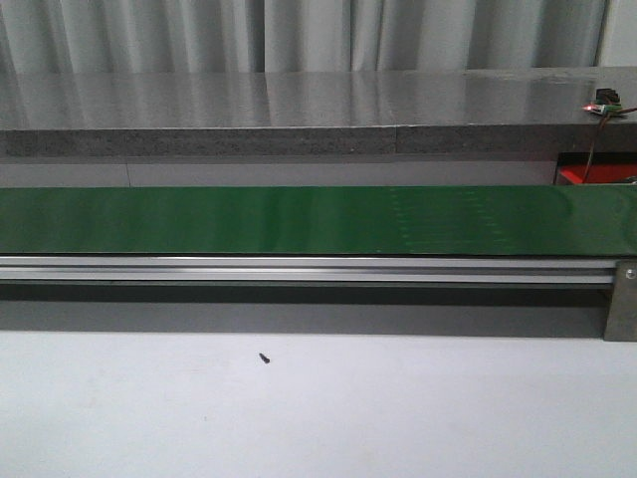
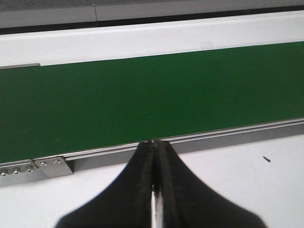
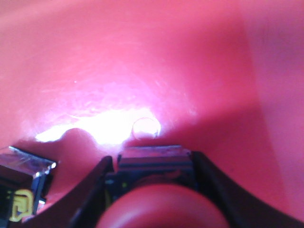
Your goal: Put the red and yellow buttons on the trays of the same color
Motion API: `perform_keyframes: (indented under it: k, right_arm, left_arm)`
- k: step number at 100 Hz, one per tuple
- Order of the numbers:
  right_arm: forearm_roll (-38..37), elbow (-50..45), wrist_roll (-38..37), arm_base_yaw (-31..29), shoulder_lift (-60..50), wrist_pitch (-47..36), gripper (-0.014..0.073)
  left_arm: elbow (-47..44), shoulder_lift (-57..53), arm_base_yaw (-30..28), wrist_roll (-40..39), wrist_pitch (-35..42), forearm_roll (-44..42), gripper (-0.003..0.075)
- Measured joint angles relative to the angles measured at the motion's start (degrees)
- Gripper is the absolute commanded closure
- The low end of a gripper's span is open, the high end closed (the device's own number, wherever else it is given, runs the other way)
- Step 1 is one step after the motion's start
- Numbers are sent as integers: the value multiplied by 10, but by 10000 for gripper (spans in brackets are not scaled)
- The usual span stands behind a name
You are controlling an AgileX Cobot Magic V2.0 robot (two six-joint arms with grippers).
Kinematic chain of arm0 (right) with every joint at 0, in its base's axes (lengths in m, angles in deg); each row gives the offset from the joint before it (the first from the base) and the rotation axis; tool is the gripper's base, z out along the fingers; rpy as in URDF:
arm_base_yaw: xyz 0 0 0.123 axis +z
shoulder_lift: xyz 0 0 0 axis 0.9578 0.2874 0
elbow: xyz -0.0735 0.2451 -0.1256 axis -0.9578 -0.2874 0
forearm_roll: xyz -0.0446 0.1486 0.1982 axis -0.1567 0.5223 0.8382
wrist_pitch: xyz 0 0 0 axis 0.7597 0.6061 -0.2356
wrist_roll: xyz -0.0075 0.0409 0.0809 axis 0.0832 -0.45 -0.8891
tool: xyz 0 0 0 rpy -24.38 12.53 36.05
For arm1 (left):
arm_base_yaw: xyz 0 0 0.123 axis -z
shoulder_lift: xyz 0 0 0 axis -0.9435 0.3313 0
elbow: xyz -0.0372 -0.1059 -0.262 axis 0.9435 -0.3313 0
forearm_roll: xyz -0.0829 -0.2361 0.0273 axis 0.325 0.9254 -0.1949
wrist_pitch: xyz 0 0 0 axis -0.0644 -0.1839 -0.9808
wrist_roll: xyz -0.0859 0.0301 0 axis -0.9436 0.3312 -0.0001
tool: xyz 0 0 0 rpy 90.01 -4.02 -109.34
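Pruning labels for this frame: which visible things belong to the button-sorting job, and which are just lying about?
Job:
- red button, gripped by the right tool
- red tray under it
- green belt, likely the feed
- left tool, shut, empty

Lying about:
- black screw on the white table
- lit circuit board on the grey counter

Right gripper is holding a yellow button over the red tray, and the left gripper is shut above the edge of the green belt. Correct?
Not quite: in the right wrist view, the button between the right gripper's fingers is red, not yellow. It does sit over the red tray. The left wrist view shows the left gripper shut at the edge of the green belt, as you said.
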Motion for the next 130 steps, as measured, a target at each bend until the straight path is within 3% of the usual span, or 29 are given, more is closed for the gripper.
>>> perform_keyframes:
  k: [11,56,80,87,97,114,126,130]
  right_arm:
    - [0,0,0,0,0,0,14]
    - [-21,0,1,0,-57,16,15]
    - [-21,-76,1,0,-130,9,24]
    - [-21,-117,1,0,-156,-8,83]
    - [-22,-185,1,0,-201,-41,237]
    - [-22,-287,1,0,-290,-96,567]
    - [-22,-350,1,5,-349,-126,712]
    - [-22,-371,2,9,-367,-135,717]
  left_arm:
    - [0,0,0,0,0,0,740]
    - [0,0,0,0,0,0,740]
    - [0,0,0,0,0,12,740]
    - [0,0,0,0,0,16,740]
    - [0,0,0,0,0,18,740]
    - [0,0,0,0,0,19,740]
    - [0,0,0,0,0,19,740]
    - [0,0,0,0,0,19,740]
